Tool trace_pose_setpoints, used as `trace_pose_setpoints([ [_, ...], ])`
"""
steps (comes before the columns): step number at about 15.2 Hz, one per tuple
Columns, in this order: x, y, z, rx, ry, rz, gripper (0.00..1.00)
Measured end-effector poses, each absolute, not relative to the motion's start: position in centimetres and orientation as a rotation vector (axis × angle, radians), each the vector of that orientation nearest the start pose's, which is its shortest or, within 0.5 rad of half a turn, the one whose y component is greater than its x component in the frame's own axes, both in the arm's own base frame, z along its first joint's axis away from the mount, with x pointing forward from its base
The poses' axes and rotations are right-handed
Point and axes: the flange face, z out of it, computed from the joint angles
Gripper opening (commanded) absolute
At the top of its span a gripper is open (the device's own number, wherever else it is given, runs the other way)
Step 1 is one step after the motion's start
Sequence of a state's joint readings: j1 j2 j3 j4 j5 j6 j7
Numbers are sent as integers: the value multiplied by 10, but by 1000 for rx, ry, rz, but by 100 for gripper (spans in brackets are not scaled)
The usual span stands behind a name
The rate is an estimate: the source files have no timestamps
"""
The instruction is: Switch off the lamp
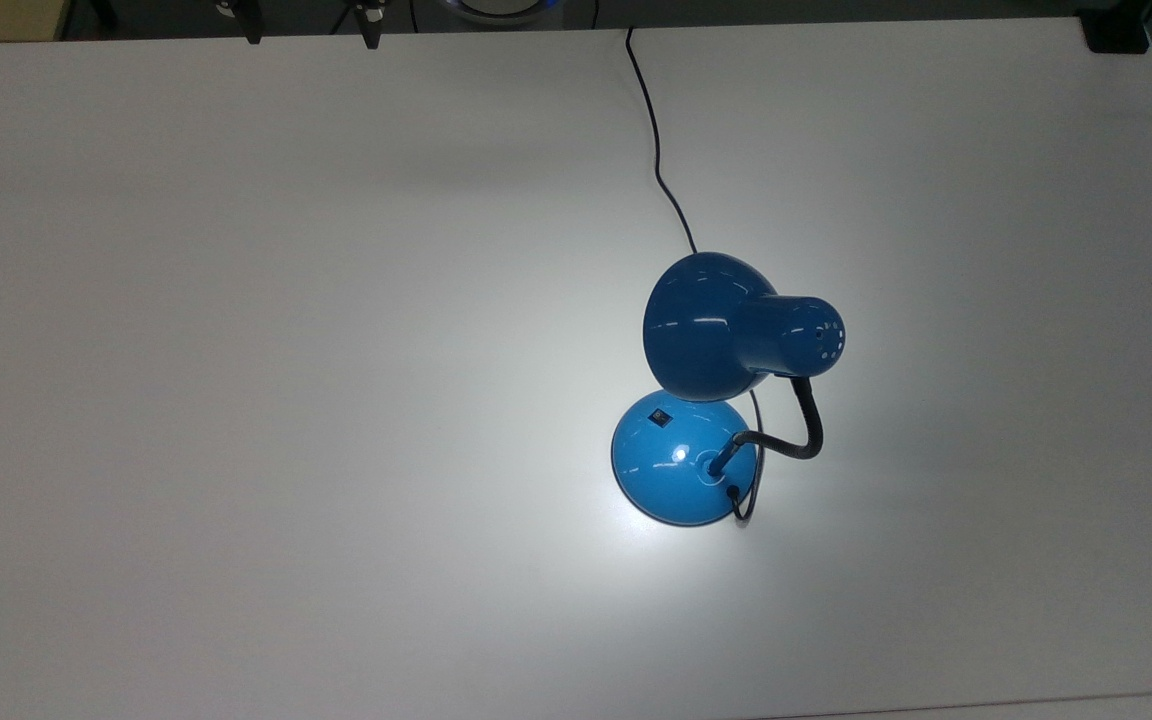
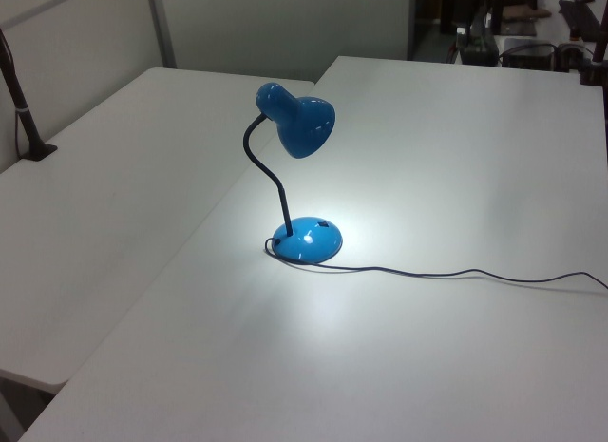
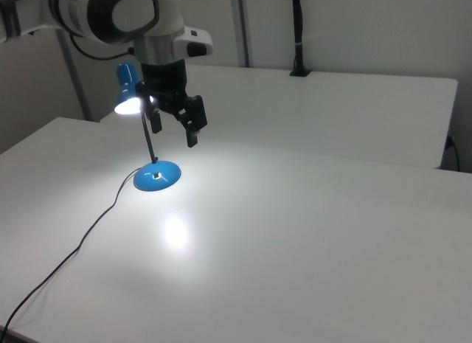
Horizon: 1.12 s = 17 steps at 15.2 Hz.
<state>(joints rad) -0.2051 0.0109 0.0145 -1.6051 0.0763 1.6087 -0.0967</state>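
Note:
The lamp stands lit on the white table (image 1: pixel 236 400), throwing a bright patch around its round blue base (image 1: pixel 681 465). Its blue shade (image 1: pixel 711 330) hangs over the base on a black gooseneck (image 1: pixel 806 430). A small black switch (image 1: pixel 660 416) sits on the base's upper left in the top view. The black cord (image 1: pixel 656 130) runs off the table's far edge. In the left view the shade (image 2: pixel 304 124) rises above the base (image 2: pixel 307 240). My gripper (image 3: pixel 175 133) hangs open and empty in the air, well above the table, in the right view in front of the lamp; its fingertips (image 1: pixel 373 38) peek in at the top view's top edge.
A black clamp (image 1: pixel 1116 35) sits at the table's corner in the top view's top right. A second white table (image 2: pixel 104 204) adjoins at the left view's left, with a black post (image 2: pixel 24 109) on it. The cord (image 2: pixel 475 274) trails across the table toward the left view's right.

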Motion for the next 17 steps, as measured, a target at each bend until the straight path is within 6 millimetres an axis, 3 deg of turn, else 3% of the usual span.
trace_pose_setpoints([
  [5, 552, -98, 608, -3062, 146, -12, 100],
  [6, 553, -98, 610, -3063, 141, -18, 96],
  [7, 553, -98, 611, -3064, 125, -24, 81],
  [9, 553, -98, 612, -3067, 59, -30, 38],
  [11, 554, -98, 611, -3067, -37, -32, 7],
  [12, 554, -98, 611, -3067, -78, -32, 0],
  [17, 561, -87, 598, -2980, -319, -33, 0],
])
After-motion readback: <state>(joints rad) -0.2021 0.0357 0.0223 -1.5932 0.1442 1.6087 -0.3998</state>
